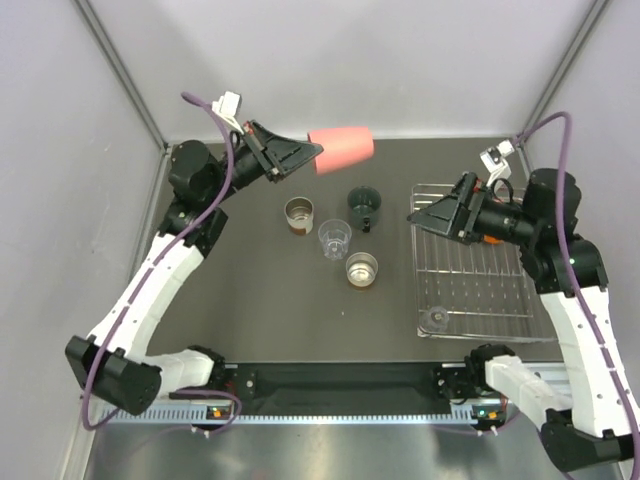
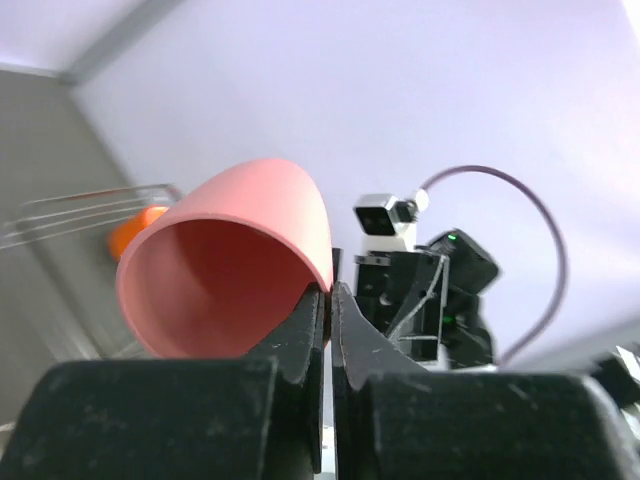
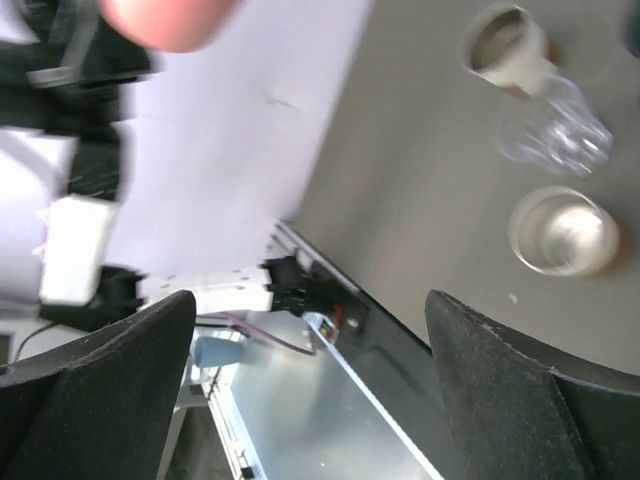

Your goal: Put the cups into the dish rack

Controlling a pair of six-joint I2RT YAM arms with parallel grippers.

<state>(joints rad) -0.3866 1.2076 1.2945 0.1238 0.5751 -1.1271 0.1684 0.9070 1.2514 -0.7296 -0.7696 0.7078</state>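
My left gripper (image 1: 316,153) is shut on the rim of a pale pink cup (image 1: 342,148), held sideways in the air over the table's far side. In the left wrist view one finger is inside the pink cup (image 2: 225,265) and one outside, left gripper (image 2: 329,296) pinching its wall. On the table stand a steel cup (image 1: 299,213), a dark green cup (image 1: 364,204), a clear cup (image 1: 334,238) and another steel cup (image 1: 362,268). The dish rack (image 1: 478,285) lies at the right. My right gripper (image 1: 414,216) is open and empty at the rack's left rim, seen as right gripper (image 3: 310,335).
A small clear cup (image 1: 435,318) sits in the rack's near left corner. An orange cup (image 2: 135,230) lies in the rack, mostly hidden under the right arm from above. Grey walls close in the back and both sides. The arms' base rail (image 1: 340,385) runs along the near edge.
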